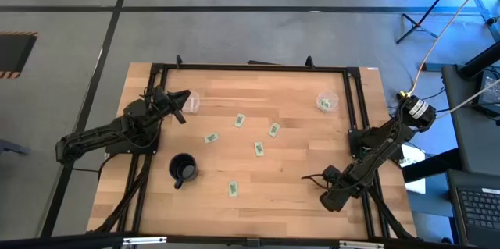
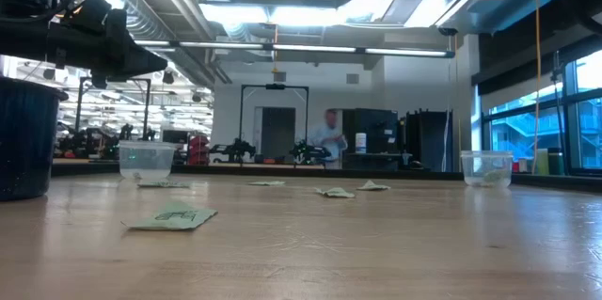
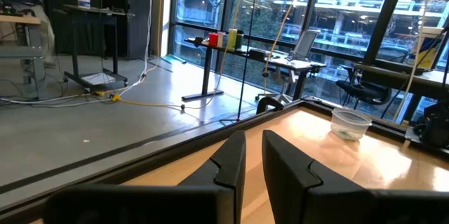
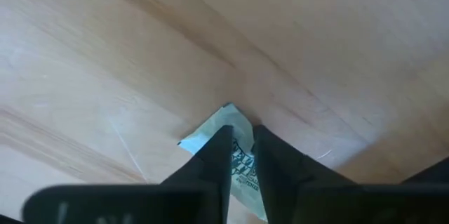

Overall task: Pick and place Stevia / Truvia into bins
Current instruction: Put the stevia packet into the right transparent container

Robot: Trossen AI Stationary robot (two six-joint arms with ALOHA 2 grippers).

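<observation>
Several pale green and white sachets lie flat on the wooden table. One clear cup stands at the far left, the other at the far right with sachets inside. My left gripper hovers beside the left cup, part open and empty. My right gripper is low over the near right of the table, closing on a sachet. In the low view the nearest sachet lies in front of both cups. My right gripper has a sachet between its two fingers, coming from above and pointing down at the table. One corner of the sachet sticks out past the fingertips. Whether the sachet is lifted or lies on the wood, I cannot tell.
A black mug stands at the near left of the table, large at the left edge of the low view. A dark frame runs along the table's far edge and sides. A person stands far off in the room.
</observation>
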